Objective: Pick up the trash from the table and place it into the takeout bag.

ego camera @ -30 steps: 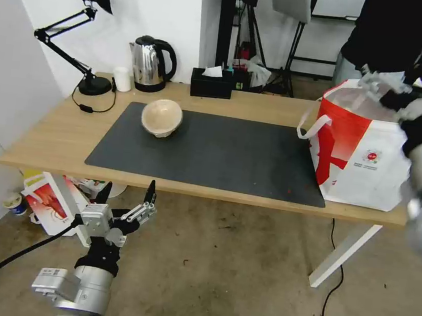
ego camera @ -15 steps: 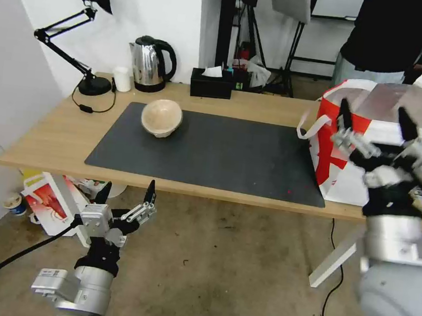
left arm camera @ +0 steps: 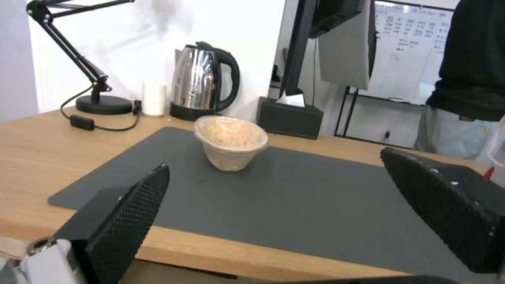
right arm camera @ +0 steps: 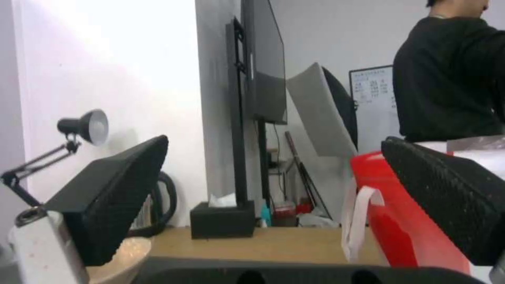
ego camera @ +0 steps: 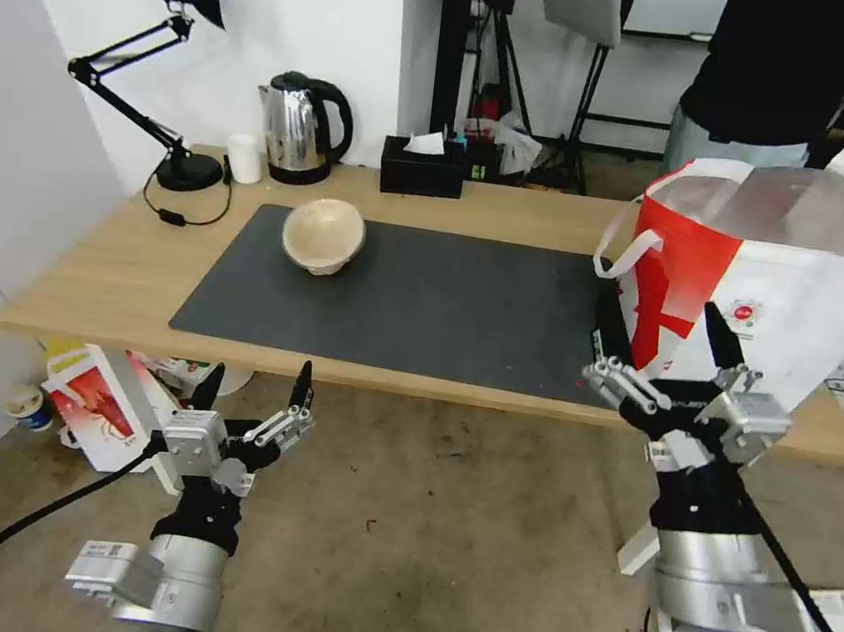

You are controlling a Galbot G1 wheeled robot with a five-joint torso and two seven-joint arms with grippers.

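My left gripper point(ego camera: 256, 386) and right gripper point(ego camera: 667, 349) hang wide open above the height of the table top. The paper bowl point(ego camera: 323, 234) looks light and crushable; grip its rim gently.

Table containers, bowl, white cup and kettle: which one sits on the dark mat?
The beige paper bowl; the small white cup and kettle stand on bare wood behind the mat.

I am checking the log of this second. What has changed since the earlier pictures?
The right gripper, open and empty, came away from the mouth of the takeout bag and dropped to the table's front edge. The beige paper bowl stayed on the mat, and the left gripper stayed parked in front of the table, open.
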